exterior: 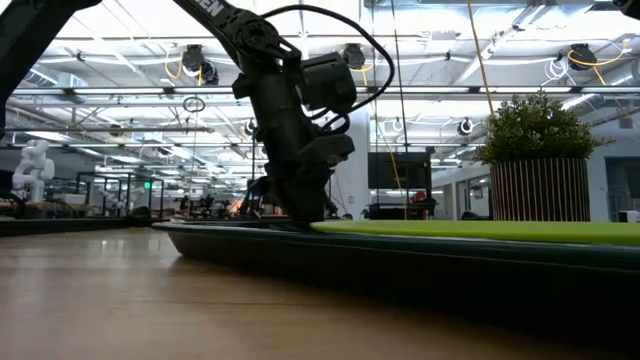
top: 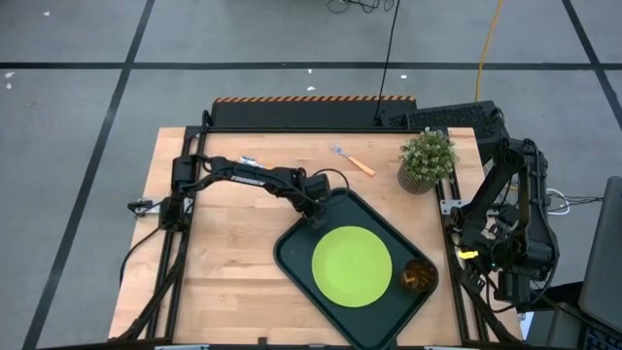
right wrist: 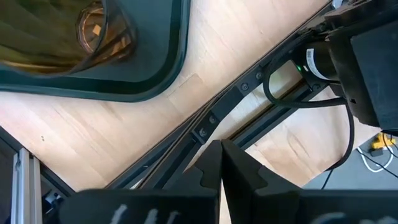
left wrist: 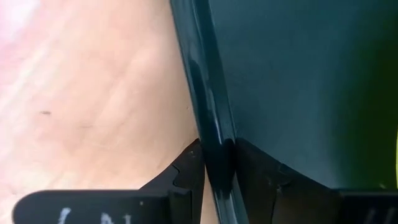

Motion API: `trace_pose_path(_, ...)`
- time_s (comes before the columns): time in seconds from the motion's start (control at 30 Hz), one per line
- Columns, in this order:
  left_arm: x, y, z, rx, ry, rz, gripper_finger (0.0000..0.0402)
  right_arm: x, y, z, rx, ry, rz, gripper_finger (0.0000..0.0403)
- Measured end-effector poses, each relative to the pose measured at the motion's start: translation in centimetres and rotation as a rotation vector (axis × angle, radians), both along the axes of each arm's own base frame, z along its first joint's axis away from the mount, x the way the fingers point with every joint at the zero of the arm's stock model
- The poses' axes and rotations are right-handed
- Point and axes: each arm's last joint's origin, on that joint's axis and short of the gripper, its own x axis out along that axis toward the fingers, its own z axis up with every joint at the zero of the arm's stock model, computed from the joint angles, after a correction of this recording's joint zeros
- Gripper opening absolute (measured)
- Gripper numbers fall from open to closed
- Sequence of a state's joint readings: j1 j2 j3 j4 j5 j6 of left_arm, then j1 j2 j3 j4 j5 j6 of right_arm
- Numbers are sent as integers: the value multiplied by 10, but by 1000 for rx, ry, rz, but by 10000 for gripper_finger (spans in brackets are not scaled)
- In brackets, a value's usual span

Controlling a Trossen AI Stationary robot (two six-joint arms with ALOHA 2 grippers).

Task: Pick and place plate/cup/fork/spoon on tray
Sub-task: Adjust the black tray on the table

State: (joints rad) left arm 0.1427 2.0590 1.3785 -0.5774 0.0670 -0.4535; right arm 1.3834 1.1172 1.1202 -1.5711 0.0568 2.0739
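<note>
Tray: the large dark green-black rectangular tray (top: pixel 292 255) lies tilted on the wooden table (top: pixel 224 282), in front of the potted green plant (top: pixel 426 160).
Left gripper: the left gripper (left wrist: pixel 219 163) pinches the tray's raised rim at its far-left edge, one finger (left wrist: pixel 186 174) outside, one inside.
Plate: the round lime-green plate (top: pixel 351 265) lies flat in the tray's middle.
Cup: the small amber-brown tumbler (top: pixel 417 277) stands in the tray, right of the plate.
Fork: the orange-handled fork (top: pixel 351 160) lies on the table behind the tray, left of the plant.
Right gripper: the right gripper (right wrist: pixel 222 163) hangs off the table's right edge, fingers closed together, holding nothing.
</note>
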Motion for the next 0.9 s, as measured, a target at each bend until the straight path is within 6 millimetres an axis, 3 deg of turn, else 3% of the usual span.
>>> trace_pose_path(0.57,0,6,0,-24,1,250,78,2,0,0,-27,-32,242,0)
trace_pose_path(0.9,3,-4,0,-45,-27,412,76,2,0,0,-40,-14,435,0)
